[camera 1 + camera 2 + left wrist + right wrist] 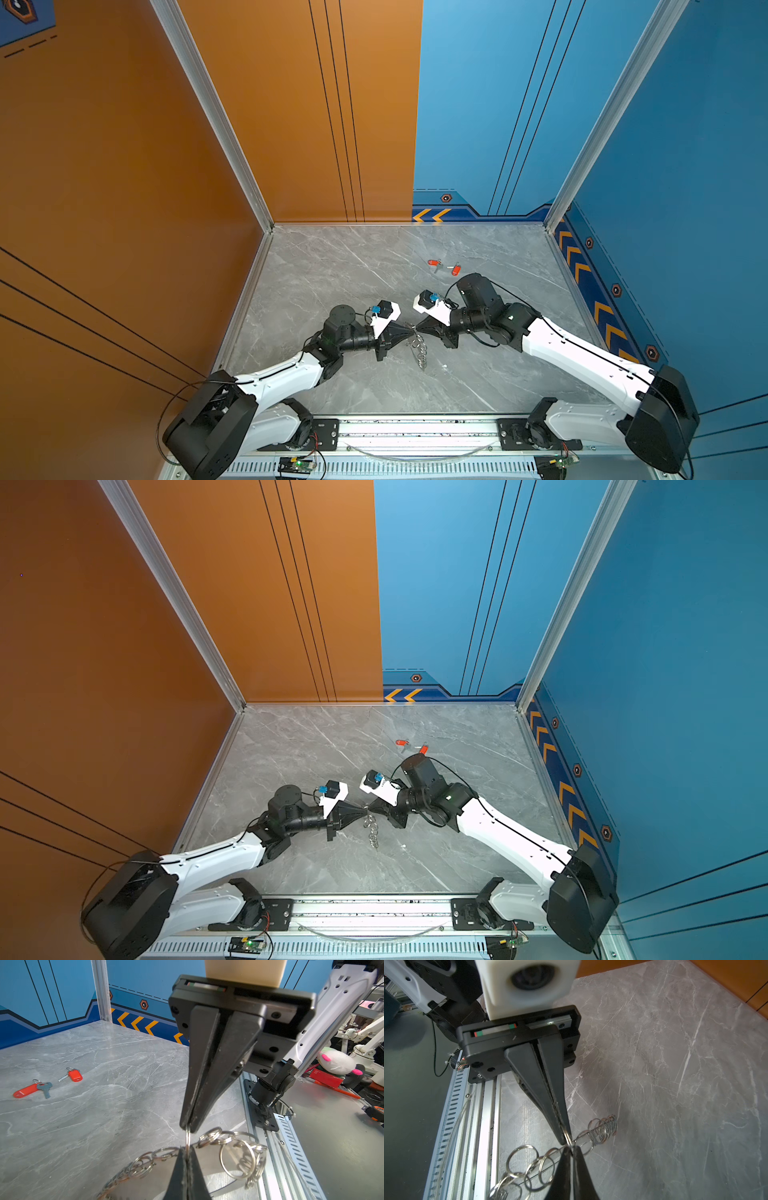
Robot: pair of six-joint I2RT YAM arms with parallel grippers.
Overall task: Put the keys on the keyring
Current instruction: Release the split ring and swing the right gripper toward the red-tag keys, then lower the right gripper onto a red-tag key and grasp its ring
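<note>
Keys, silver-bladed (left wrist view)

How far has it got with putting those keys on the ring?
Done: nothing is threaded yet. In hand: the left gripper and the right gripper both pinch one ring of the keyring. Left: both keys lie loose on the table, apart from it; each needs fetching and threading.

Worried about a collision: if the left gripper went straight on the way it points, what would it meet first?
Most likely the right gripper, tip to tip with the left gripper. Only the keyring split ring they both pinch lies between.
</note>
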